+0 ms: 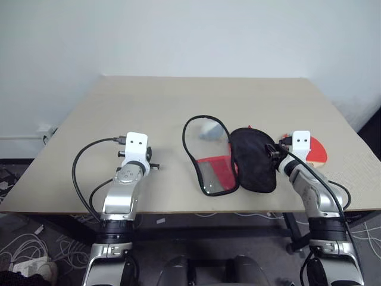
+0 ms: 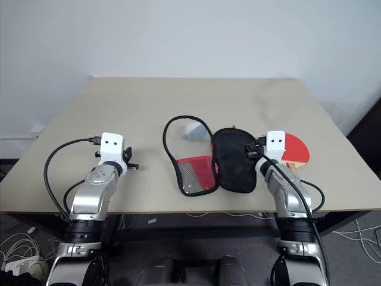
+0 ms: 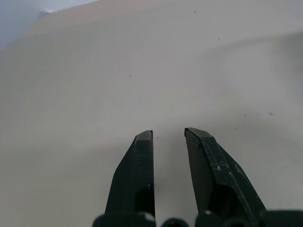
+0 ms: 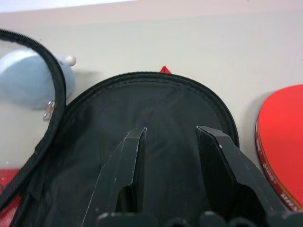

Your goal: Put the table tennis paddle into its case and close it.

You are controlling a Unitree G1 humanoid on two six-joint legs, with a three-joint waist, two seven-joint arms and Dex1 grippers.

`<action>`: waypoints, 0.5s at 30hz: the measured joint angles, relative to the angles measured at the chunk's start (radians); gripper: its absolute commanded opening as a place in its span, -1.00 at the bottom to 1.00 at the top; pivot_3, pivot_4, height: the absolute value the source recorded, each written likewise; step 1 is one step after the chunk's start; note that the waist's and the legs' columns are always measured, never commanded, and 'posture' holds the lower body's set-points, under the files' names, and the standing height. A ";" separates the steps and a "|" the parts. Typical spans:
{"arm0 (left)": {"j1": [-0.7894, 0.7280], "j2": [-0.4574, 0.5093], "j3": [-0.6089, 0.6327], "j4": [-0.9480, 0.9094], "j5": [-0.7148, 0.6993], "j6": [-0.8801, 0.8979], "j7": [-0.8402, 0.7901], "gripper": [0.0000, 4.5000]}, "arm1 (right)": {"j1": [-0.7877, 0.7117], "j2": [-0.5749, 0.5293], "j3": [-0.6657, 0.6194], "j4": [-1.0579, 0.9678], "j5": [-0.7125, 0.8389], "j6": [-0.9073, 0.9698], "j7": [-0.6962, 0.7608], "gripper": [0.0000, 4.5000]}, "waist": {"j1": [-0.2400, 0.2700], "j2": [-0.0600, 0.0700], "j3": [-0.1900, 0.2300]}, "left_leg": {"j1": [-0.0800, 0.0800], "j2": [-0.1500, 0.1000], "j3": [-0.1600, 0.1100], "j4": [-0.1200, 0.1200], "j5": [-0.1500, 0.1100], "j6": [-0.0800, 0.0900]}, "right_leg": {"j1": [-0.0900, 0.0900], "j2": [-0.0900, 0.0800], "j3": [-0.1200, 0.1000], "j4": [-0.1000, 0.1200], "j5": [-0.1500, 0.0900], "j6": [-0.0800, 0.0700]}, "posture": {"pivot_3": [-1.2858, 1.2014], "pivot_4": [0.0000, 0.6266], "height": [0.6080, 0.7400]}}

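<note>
The case (image 1: 253,162) lies unzipped and spread flat at the table's right-centre. Its black lining faces up, with a clear panel half (image 1: 205,149) ringed by black zip to the left and red fabric (image 1: 219,170) at the near end. Right of it lies the table tennis paddle (image 2: 296,149), red face up, handle hidden behind my right arm. My right gripper (image 4: 173,130) hovers open over the black lining (image 4: 156,109), holding nothing, with the paddle's red face (image 4: 284,142) beside it. My left gripper (image 3: 173,135) stands slightly open over bare table, well left of the case.
A pale blue rounded shape (image 4: 33,80) shows at the clear panel's far end, a zip pull (image 4: 49,109) beside it. The beige table (image 1: 149,107) is bare to the left and rear. Its front edge (image 1: 178,210) runs just under my wrists. A wall stands behind.
</note>
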 measured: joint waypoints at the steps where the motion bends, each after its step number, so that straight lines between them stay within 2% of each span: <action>1: -0.007 0.000 0.000 0.004 0.000 0.000 0.000 -0.53 | 0.003 0.001 -0.002 -0.003 0.000 0.000 -0.002 -0.21 | 0.000 0.000 0.000 | 0.000 0.000 0.000 0.000 0.000 0.000 | 0.000 0.000 0.000 0.000 0.000 0.000 | 0.03 -1.00 0.75; 10: -0.025 -0.002 -0.018 0.006 0.000 0.000 -0.028 -0.53 | 0.017 -0.002 -0.036 -0.019 0.002 0.009 -0.013 -0.21 | -0.001 0.000 0.000 | 0.000 0.000 0.000 0.000 0.000 0.000 | 0.000 0.000 0.000 0.000 0.000 0.000 | 0.03 -1.00 0.75; 15: -0.025 -0.021 -0.070 -0.036 0.000 0.039 -0.059 -0.53 | 0.005 -0.032 -0.074 -0.043 0.030 0.063 -0.014 -0.21 | 0.000 0.000 0.000 | 0.000 0.000 0.000 0.000 0.000 0.000 | 0.000 0.000 0.000 0.000 0.000 0.000 | 0.03 -1.00 0.75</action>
